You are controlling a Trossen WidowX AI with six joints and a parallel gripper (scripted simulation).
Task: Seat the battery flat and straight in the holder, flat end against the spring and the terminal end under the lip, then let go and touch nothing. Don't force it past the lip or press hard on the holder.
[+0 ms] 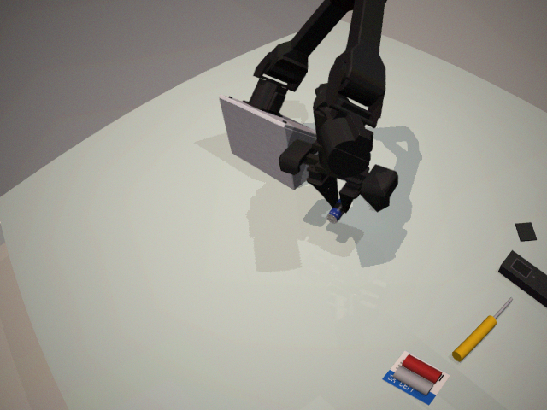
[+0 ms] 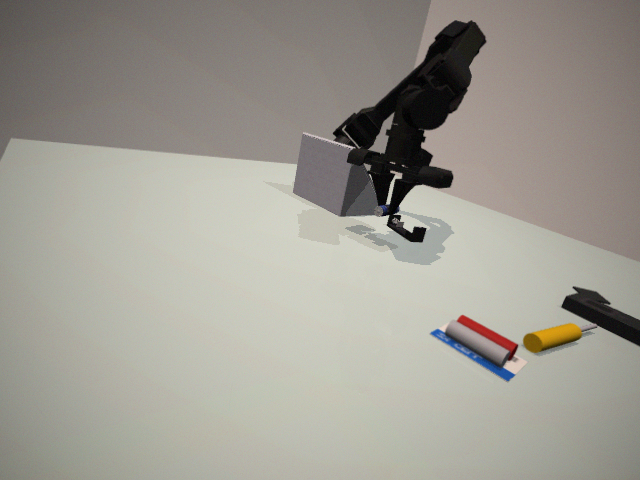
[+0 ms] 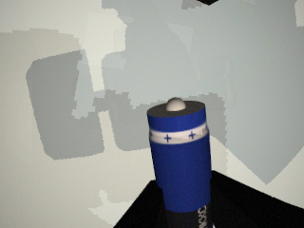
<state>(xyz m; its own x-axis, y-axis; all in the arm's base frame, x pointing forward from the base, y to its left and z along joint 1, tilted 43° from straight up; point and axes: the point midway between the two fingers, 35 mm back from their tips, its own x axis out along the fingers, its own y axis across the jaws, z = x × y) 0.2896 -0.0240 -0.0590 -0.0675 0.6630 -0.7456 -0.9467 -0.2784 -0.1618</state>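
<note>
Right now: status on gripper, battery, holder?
Gripper shut on blue battery, low over table. Holder empty, just beside. Grey wedge block close behind; nothing between battery and holder.

The arm bends down steeply, and the gripper (image 1: 337,201) points downward with its jaws closed on the battery (image 1: 335,213) between them.

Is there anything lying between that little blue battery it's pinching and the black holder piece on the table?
Nothing: in the exterior view only bare table shows between the battery, held in the gripper, and the holder.
</note>
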